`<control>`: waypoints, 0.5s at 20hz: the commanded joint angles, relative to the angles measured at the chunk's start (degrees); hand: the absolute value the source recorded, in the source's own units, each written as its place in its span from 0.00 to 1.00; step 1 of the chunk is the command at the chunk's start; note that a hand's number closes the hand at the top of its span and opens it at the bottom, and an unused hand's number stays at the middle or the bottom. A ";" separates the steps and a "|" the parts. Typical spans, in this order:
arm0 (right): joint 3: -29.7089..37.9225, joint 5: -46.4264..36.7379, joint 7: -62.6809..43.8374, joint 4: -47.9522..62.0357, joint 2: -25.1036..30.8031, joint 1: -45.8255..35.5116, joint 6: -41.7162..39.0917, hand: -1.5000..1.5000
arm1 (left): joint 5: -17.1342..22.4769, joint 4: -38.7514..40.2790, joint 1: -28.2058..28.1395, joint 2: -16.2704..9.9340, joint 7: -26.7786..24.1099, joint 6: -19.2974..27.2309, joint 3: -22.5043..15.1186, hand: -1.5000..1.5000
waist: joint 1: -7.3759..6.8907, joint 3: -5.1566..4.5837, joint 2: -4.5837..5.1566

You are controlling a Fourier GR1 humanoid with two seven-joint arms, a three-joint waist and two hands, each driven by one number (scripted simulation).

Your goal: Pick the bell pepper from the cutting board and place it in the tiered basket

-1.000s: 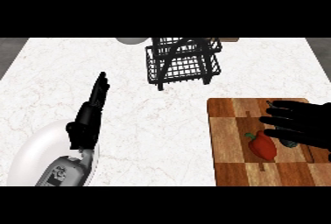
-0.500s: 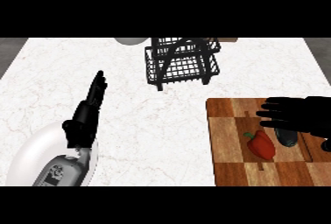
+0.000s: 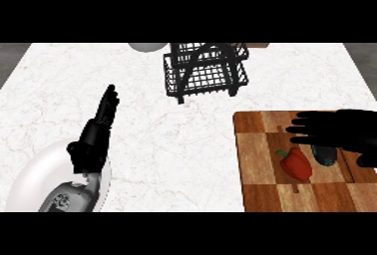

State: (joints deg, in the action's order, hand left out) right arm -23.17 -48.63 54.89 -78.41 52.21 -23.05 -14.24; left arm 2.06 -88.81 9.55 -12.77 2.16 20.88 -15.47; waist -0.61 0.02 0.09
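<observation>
Fingers (image 3: 309, 124) of the black right hand (image 3: 346, 130) stretch out straight and flat. This hand is wide open and holds nothing. It floats over the far right part of the brown checkered wooden cutting board (image 3: 258, 169).

Just below the fingertips lies the shiny red bell pepper (image 3: 296, 163) with a small green stem. It lies on the board, and the hand is not around it. Right under the palm, beside the pepper, lies a small dark green rounded thing (image 3: 324, 154). I cannot tell what it is.

Up and to the left of the right hand, well apart from it, stands the black wire tiered basket (image 3: 205, 74) on the white marble counter (image 3: 162, 139). Just left of the basket's top, a pale round object (image 3: 147, 47) peeks in at the counter's far edge.

Far off to the left is the black left hand (image 3: 99, 124). Its fingers are straight and point away toward the far edge, and it holds nothing. Under its grey forearm (image 3: 70, 196) sits a round white plate (image 3: 37, 174).
</observation>
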 commanded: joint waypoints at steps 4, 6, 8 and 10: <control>0.35 -1.13 4.49 -0.20 -0.65 1.07 -4.50 0.00 | 0.49 1.60 -0.03 -0.24 -0.95 -3.02 3.18 0.50 | 0.46 -0.03 -0.08; -2.15 -2.65 1.23 -1.91 -2.26 0.06 -6.85 0.00 | -1.57 -0.49 -0.33 1.09 0.73 -1.41 1.23 0.50 | 0.38 -0.04 -0.14; -2.26 -4.08 2.31 1.36 -4.02 -0.56 -4.75 0.00 | -1.40 5.22 1.45 3.17 -3.40 -1.78 2.43 0.50 | 0.43 -0.04 0.01; -1.70 -4.09 1.64 2.63 -4.50 -4.86 -8.36 0.00 | -1.91 3.37 -1.68 3.05 -4.34 -2.24 1.43 0.50 | -0.02 -0.05 0.02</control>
State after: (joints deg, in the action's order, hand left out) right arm -25.28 -51.61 53.11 -78.81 49.04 -23.47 -15.63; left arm 0.25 -86.90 9.53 -10.56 0.89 19.77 -14.18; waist -0.30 -0.01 0.04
